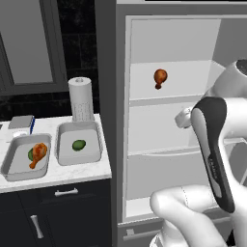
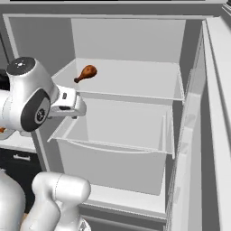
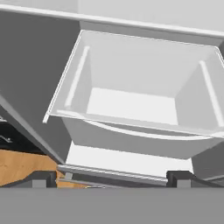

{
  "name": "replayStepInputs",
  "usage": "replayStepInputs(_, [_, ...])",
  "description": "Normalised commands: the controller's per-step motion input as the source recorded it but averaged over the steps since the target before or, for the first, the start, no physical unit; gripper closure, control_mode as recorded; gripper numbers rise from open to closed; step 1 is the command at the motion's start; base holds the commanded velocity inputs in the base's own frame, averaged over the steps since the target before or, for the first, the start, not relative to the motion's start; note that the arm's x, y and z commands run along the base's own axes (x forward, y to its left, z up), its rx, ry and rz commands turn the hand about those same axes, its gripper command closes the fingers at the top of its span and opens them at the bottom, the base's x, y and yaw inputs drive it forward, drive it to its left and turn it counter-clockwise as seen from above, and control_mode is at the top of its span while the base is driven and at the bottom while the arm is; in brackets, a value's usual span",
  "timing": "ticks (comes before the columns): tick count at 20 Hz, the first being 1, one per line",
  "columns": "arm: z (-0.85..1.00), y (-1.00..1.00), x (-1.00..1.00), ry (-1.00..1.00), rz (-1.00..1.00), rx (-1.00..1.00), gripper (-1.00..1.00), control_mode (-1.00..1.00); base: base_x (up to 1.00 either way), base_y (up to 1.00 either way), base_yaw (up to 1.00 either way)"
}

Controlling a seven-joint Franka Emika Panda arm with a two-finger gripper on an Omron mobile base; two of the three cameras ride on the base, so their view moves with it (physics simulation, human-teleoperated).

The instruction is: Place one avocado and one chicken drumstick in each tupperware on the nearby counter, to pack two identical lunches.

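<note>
On the counter [image 1: 91, 170] stand two tupperware. The left tupperware [image 1: 12, 164] holds an avocado [image 1: 31, 154] and a chicken drumstick [image 1: 38, 154]. Only an avocado [image 1: 78, 144] lies in the right tupperware [image 1: 94, 144]. A second drumstick [image 1: 160, 77] [image 2: 86, 73] rests on the upper shelf of the open fridge. My gripper [image 1: 182, 117] [image 2: 77, 108] [image 3: 113, 178] hangs open and empty in front of the middle shelf, below that drumstick and slightly to its right in the left base view.
A paper towel roll [image 1: 80, 99] stands behind the right tupperware, and a small grey box with a blue side [image 1: 21, 122] lies behind the left one. The fridge door [image 2: 212, 135] stands open at the right. A white fridge bin [image 3: 131, 109] lies ahead of the hand.
</note>
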Motion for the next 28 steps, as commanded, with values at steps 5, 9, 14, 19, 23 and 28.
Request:
replayStepInputs(5, [0.9,0.0,0.85,-0.11,0.28,0.0,-1.0,-1.0,0.0,0.0,0.0])
replayStepInputs(9, [0.12,0.02,1.0,0.0,0.06,0.04,-1.0,-1.0,0.0,0.0,0.0])
replayStepInputs(14, [0.0,0.17,0.79,-0.02,-0.06,0.12,-1.0,-1.0,0.0,0.0,0.0])
replayStepInputs(19, [-0.1,0.38,0.83,-0.01,-0.17,0.16,-1.0,-1.0,0.0,0.0,0.0])
replayStepInputs(23, [-0.03,0.11,0.52,0.01,-0.08,0.09,-1.0,-1.0,0.0,0.0,0.0])
replayStepInputs(28, [-0.2,-0.03,0.32,0.05,0.0,0.01,-1.0,-1.0,0.0,0.0,0.0])
